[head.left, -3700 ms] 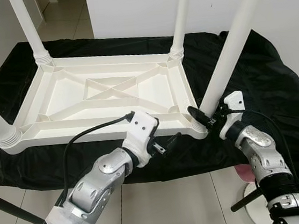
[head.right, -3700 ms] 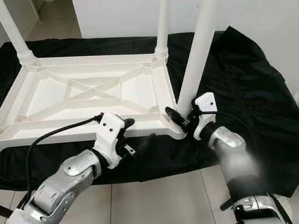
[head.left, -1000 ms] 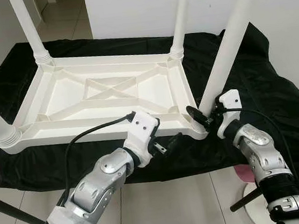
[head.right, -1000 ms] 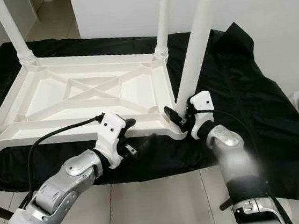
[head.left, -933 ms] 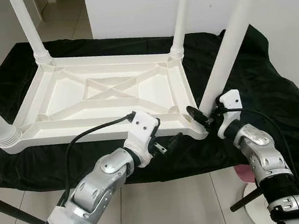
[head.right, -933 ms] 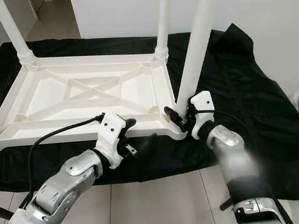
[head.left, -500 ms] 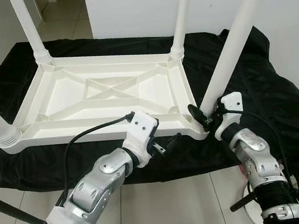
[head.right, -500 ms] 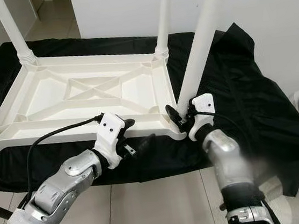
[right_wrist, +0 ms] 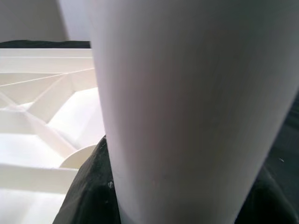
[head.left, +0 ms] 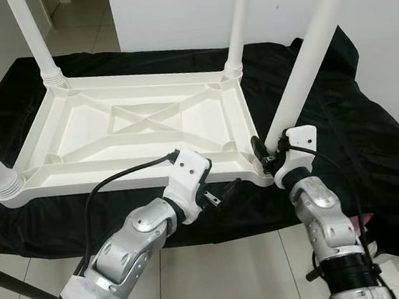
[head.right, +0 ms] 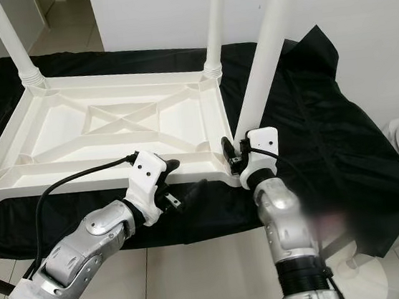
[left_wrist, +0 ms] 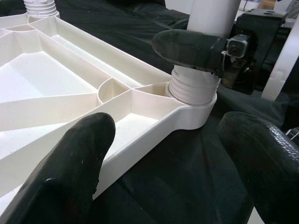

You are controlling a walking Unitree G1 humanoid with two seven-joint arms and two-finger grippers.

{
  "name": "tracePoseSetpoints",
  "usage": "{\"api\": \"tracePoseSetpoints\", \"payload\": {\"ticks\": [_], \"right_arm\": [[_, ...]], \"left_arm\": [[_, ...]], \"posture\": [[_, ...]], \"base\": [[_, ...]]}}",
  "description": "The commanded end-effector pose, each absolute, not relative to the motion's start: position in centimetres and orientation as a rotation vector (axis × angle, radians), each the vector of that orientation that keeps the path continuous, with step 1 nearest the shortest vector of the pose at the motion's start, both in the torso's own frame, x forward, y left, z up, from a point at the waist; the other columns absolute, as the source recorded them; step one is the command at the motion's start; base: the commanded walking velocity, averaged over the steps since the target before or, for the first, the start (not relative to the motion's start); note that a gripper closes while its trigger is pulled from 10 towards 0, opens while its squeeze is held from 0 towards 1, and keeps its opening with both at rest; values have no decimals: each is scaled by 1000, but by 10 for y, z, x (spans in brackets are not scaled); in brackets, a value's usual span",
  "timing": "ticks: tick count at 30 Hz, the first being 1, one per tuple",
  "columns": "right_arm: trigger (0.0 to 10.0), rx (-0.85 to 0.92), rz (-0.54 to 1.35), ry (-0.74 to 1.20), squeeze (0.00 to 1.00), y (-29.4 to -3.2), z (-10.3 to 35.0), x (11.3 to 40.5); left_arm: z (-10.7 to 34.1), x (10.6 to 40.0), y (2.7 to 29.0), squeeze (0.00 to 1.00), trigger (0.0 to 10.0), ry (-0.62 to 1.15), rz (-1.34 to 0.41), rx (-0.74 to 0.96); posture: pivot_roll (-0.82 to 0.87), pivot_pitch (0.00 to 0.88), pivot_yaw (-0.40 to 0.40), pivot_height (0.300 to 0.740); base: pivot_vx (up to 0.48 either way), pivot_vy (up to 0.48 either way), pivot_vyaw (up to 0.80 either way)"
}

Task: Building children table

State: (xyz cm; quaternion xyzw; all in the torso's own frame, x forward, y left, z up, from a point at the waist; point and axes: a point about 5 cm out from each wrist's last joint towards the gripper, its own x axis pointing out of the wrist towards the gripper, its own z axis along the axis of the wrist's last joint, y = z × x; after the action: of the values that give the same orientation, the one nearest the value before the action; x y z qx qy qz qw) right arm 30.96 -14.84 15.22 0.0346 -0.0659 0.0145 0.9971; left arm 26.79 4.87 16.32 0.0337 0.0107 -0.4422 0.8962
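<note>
Screwing last leg (head.left: 304,65) into tabletop (head.left: 139,127) corner: right pincer (head.left: 264,158) clamped around it; left pincer (head.left: 222,190) open, empty. Next, twisting tighter.

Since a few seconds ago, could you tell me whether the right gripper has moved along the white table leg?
No. The right gripper, clamped low on the white plastic table leg, has swung closer around the corner socket.

No readable text, labels, brands or numbers anywhere on the white plastic parts, black cloth or arms.
</note>
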Motion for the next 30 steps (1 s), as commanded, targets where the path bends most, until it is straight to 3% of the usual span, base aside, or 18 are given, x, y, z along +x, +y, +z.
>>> {"api": "tracePoseSetpoints", "payload": {"ticks": [1, 6, 8, 16, 18, 19, 20, 29, 30], "right_arm": [[10000, 110, -135, -45, 0, -155, 134, 302], [10000, 115, -157, -41, 0, -153, 134, 301], [10000, 129, -263, -26, 0, -145, 134, 301], [10000, 143, -232, -62, 0, -142, 142, 304], [10000, 138, -219, -76, 180, -142, 145, 305], [10000, 138, -219, -76, 180, -142, 145, 305], [10000, 152, -194, -86, 1000, -141, 147, 305], [10000, 155, -124, -107, 1000, -139, 149, 304], [10000, 148, -58, -121, 0, -143, 150, 303]], "left_arm": [[162, 259, 42, 0, 10000, 36, -1088, 70], [162, 259, 42, 0, 10000, 36, -1089, 70], [162, 258, 42, 0, 10000, 35, -1088, 68], [162, 259, 41, 0, 10000, 34, -1083, 65], [162, 259, 41, 0, 10000, 32, -1083, 64], [162, 259, 41, 0, 10000, 32, -1083, 64], [162, 260, 41, 0, 10000, 31, -1082, 63], [162, 259, 40, 0, 10000, 29, -1078, 61], [161, 259, 41, 0, 10000, 32, -1077, 60]], "posture": [[-23, 91, -35, 740], [-23, 91, -35, 740], [-20, 91, -38, 740], [-20, 86, -44, 740], [-21, 86, -45, 740], [-21, 86, -45, 740], [-21, 85, -48, 740], [-22, 89, -52, 740], [-25, 88, -53, 740]], "base": [[0, 0, 0], [0, 0, 0], [0, 0, 0], [0, 0, 0], [0, 0, 0], [0, 0, 0], [0, 0, 0], [0, 0, 0], [0, 0, 0]]}}
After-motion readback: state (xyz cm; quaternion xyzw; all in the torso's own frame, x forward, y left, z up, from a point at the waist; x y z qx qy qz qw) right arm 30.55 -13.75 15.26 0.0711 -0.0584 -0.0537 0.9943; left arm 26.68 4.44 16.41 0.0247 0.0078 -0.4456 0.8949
